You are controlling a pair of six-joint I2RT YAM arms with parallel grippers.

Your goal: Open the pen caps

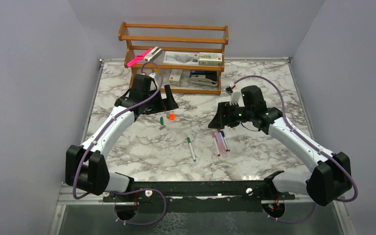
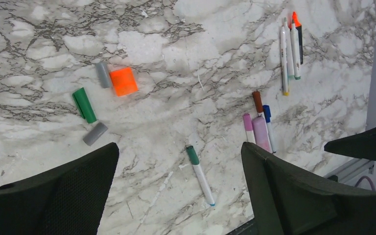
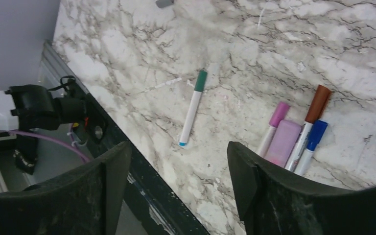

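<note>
Left claw [image 2: 179, 147] is found wide open and empty above the bench [image 2: 200, 58]. 1 green cap [image 2: 84, 105] and 1 orange cap [image 2: 124, 81] are noted loose ahead of 1 finger. Right claw [image 3: 177, 145] is likewise spread and empty. 3 capped markers [image 3: 298, 127] are seen beside 1 finger.

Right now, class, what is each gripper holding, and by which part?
Nothing is held. The left gripper and right gripper are both open and empty; the green-capped marker lies free.
</note>
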